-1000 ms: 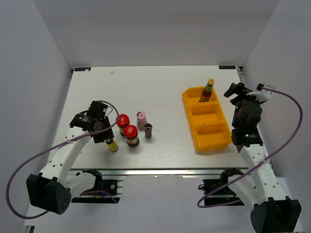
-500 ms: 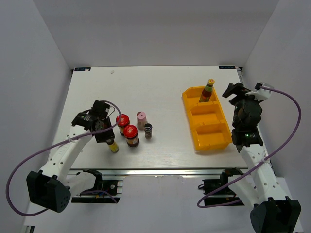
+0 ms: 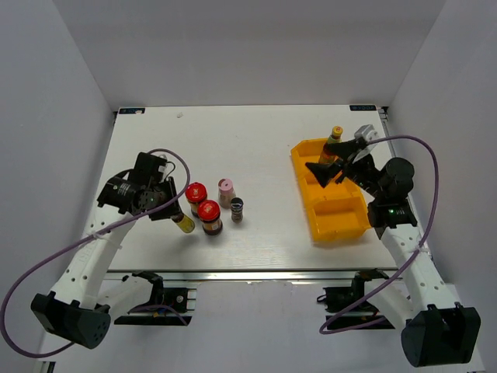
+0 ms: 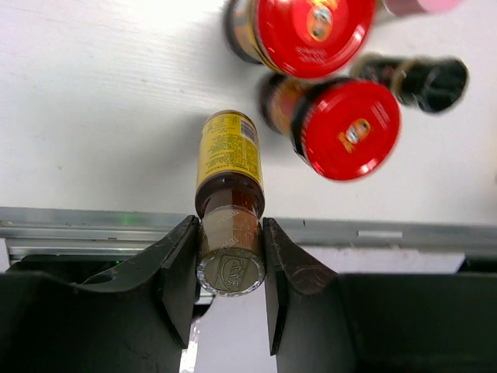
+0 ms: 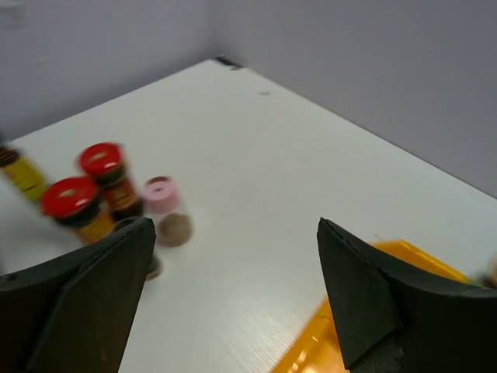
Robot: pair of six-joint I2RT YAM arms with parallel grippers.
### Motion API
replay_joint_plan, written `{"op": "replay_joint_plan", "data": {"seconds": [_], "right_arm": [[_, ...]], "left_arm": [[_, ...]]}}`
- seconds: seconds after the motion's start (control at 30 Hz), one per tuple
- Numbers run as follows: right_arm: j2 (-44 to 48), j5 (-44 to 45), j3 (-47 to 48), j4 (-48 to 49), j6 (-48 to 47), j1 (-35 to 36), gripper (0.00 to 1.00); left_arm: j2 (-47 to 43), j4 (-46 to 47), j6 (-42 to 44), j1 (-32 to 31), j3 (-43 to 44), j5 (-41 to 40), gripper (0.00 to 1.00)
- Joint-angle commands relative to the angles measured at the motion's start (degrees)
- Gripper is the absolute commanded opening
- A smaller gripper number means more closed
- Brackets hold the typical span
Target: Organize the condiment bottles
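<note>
My left gripper point(image 3: 172, 210) is shut on the cap end of the slim brown bottle point(image 3: 185, 224), which tilts just left of the jars. In the left wrist view the gripper point(image 4: 230, 260) pinches that bottle point(image 4: 229, 155) between both fingers. Two red-lidded jars point(image 3: 196, 191) point(image 3: 208, 210), the pink-capped bottle point(image 3: 226, 186) and the dark shaker point(image 3: 237, 207) stand close together. The yellow-capped sauce bottle point(image 3: 335, 136) stands in the far compartment of the yellow tray point(image 3: 351, 228). My right gripper point(image 3: 329, 168) is open and empty above the tray's far end, partly hiding the sauce bottle.
The right wrist view shows my open right gripper point(image 5: 237, 241) facing the jars point(image 5: 99, 159), pink-capped bottle point(image 5: 161, 193) and shaker point(image 5: 175, 228), with the tray rim point(image 5: 311, 350) below. The table's near edge point(image 4: 388, 233) lies in front of the held bottle.
My right arm has swung left from beside the tray to over its far end. My left arm has lifted and tilted the brown bottle held in it.
</note>
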State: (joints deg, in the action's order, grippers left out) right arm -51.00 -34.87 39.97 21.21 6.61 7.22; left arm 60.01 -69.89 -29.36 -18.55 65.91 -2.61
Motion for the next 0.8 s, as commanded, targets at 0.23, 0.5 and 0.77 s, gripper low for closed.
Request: {"op": "replay_joint_plan", "data": {"seconds": [0.23, 0.5, 0.77], "right_arm": [[-8.5, -24.6, 10.3, -7.9, -15.5, 20.4, 0.89], [-22.7, -19.6, 20.3, -10.7, -16.3, 35.9, 0.89], [-37.7, -13.7, 30.3, -10.4, -11.8, 44.0, 0.89]], "left_arm": [[-3.4, -3.1, 5.3, -0.2, 8.5, 13.2, 0.00], [-5.1, -2.1, 5.6, -0.2, 8.7, 16.8, 0.00], [-6.6, -2.7, 5.2, -0.2, 9.0, 15.4, 0.00]]}}
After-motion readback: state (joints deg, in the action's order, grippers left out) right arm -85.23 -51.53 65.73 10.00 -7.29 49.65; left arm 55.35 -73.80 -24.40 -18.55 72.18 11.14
